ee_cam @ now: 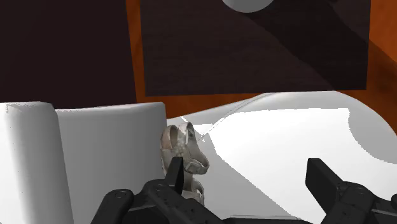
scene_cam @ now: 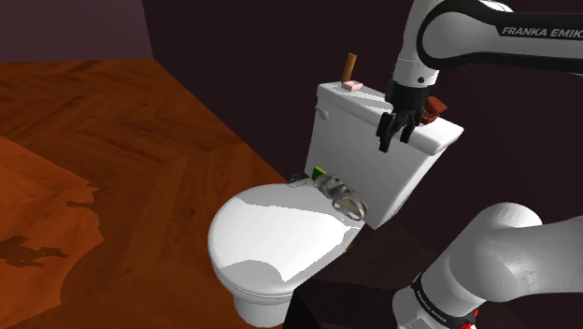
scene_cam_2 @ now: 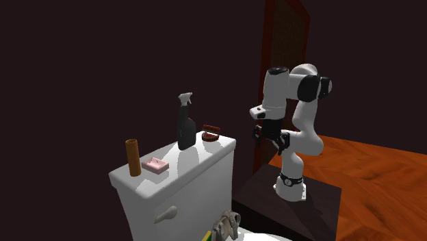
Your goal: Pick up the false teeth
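Observation:
The false teeth [scene_cam: 433, 110] are a small dark red piece on the white toilet tank lid [scene_cam: 364, 107], at the end nearest the arm, and are partly hidden behind the hand in the shoulder view. In the second exterior view the teeth [scene_cam_2: 211, 133] sit right of a black spray bottle [scene_cam_2: 185, 127]. My black gripper [scene_cam: 394, 137] hangs open just in front of that end of the lid, slightly below the teeth, with nothing between its fingers. Seen from the side, the gripper [scene_cam_2: 277, 138] is off the tank's right end. In the wrist view the gripper [ee_cam: 251, 184] looks down past the tank wall.
A pink block [scene_cam_2: 157, 165] and a brown cylinder [scene_cam_2: 132, 157] stand at the lid's far end. A grey metallic object [scene_cam: 342, 197] and a small green-yellow item [scene_cam: 319, 173] lie behind the closed toilet seat [scene_cam: 271, 234]. The floor [scene_cam: 93, 140] is wood.

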You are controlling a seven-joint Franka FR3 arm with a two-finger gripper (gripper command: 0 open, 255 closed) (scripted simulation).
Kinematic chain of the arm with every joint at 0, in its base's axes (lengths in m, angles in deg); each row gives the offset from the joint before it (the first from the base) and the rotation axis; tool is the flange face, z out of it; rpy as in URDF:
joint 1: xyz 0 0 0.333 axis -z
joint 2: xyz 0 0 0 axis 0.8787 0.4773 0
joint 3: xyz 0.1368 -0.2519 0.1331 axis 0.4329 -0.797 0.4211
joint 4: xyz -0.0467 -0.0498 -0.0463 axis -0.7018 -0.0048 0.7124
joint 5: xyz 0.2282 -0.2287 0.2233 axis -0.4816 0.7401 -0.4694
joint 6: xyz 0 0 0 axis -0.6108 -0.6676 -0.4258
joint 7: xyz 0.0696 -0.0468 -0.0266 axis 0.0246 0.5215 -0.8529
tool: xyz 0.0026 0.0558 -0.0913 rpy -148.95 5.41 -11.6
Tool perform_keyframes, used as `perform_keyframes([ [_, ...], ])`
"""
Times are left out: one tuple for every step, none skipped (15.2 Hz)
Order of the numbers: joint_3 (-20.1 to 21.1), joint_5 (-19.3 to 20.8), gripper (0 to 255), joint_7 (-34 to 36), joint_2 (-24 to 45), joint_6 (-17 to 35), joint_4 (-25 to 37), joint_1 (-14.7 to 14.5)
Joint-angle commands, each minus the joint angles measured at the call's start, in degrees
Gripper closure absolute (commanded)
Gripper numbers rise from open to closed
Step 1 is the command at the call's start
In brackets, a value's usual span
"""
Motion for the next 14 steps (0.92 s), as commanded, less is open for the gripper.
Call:
perform_keyframes([
  [0.0, 0.0, 0, 0.0, 0.0, 0.0, 0.0, 0.0],
  [-1.4, 0.8, 0, -2.0, 0.9, -0.8, 1.4, 0.3],
  [-2.8, 1.6, 0, -4.0, 1.9, -1.5, 2.9, 0.6],
  [-4.1, 2.3, 0, -6.0, 2.9, -2.2, 4.5, 0.8],
  [-5.4, 3.0, 0, -7.9, 4.1, -2.9, 6.1, 1.0],
  [-6.7, 3.6, 0, -9.9, 5.4, -3.6, 7.8, 1.2],
  [-8.0, 4.2, 0, -11.9, 6.7, -4.3, 9.6, 1.3],
  [-9.3, 4.7, 0, -14.0, 8.1, -4.9, 11.5, 1.4],
  [-10.6, 5.2, 0, -16.0, 9.6, -5.6, 13.4, 1.5],
  [-11.8, 5.6, 0, -18.0, 11.2, -6.2, 15.4, 1.5],
  [-13.1, 5.9, 0, -20.1, 12.8, -6.9, 17.5, 1.5],
  [-14.4, 6.2, 0, -22.2, 14.6, -7.5, 19.6, 1.5],
  [-15.6, 6.4, 0, -24.3, 16.4, -8.1, 21.9, 1.5],
  [-16.8, 6.6, 0, -26.5, 18.3, -8.8, 24.2, 1.5],
])
